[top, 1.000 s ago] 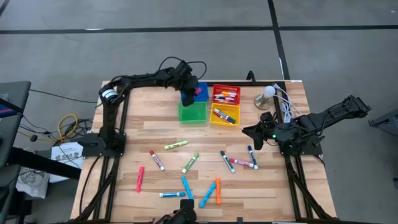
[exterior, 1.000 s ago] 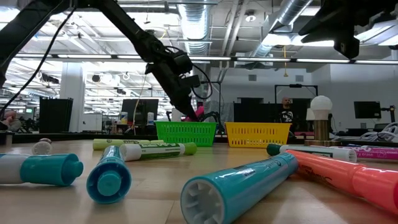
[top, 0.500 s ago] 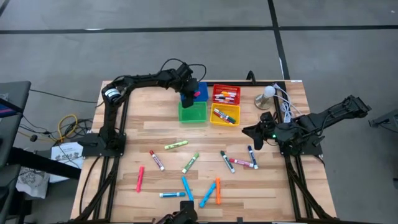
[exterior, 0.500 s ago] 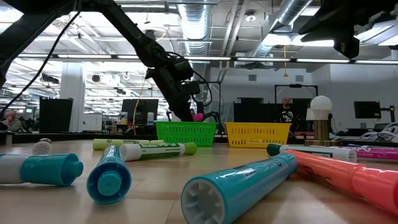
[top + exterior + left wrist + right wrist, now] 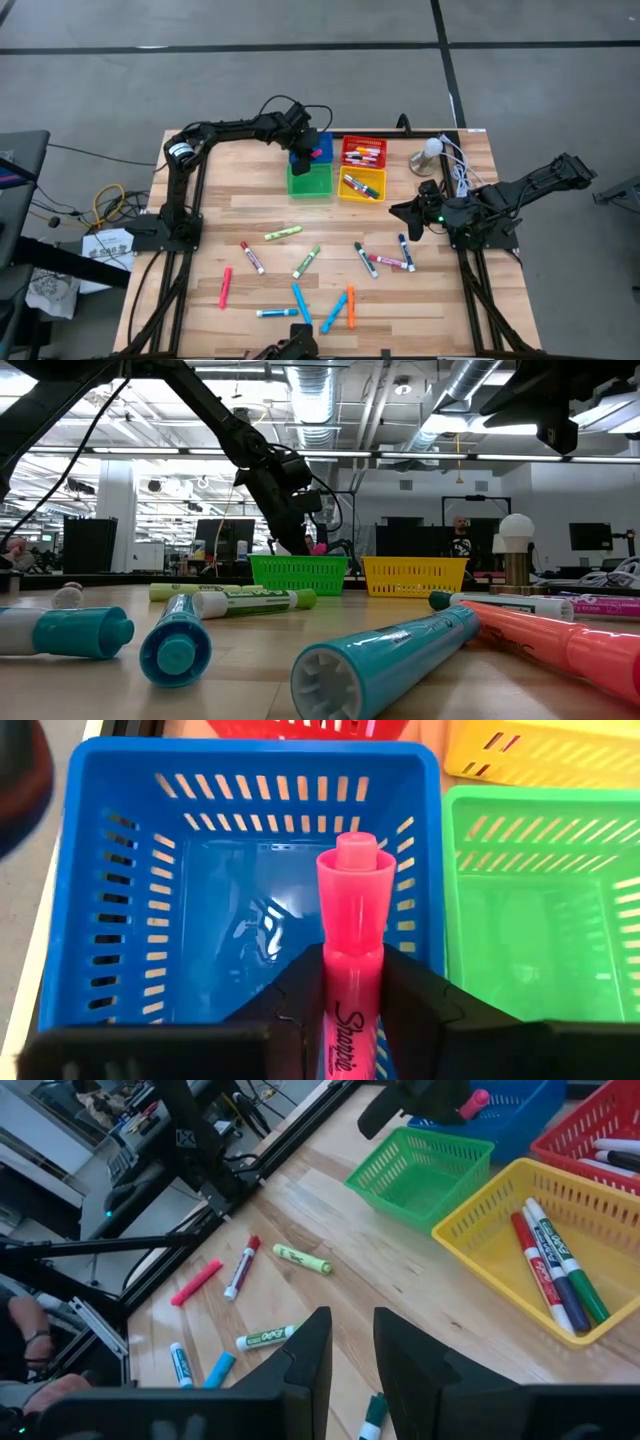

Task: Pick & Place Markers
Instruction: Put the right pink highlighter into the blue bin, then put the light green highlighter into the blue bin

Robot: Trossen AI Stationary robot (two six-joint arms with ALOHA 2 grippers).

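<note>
Since a second ago my left gripper (image 5: pixel 352 995) has shifted slightly over the blue bin (image 5: pixel 110 920), fingers clamped on a pink marker (image 5: pixel 352 935). My right gripper (image 5: pixel 350 1360) waits near the table's right edge, fingers narrowly parted, empty. Other markers (image 5: pixel 300 265) lie scattered on the table (image 5: pixel 220 215).

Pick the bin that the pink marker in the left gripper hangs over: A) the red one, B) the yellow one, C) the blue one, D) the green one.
C: in the left wrist view the pink marker, between the left gripper fingers, points down into the blue bin, which holds nothing else.
</note>
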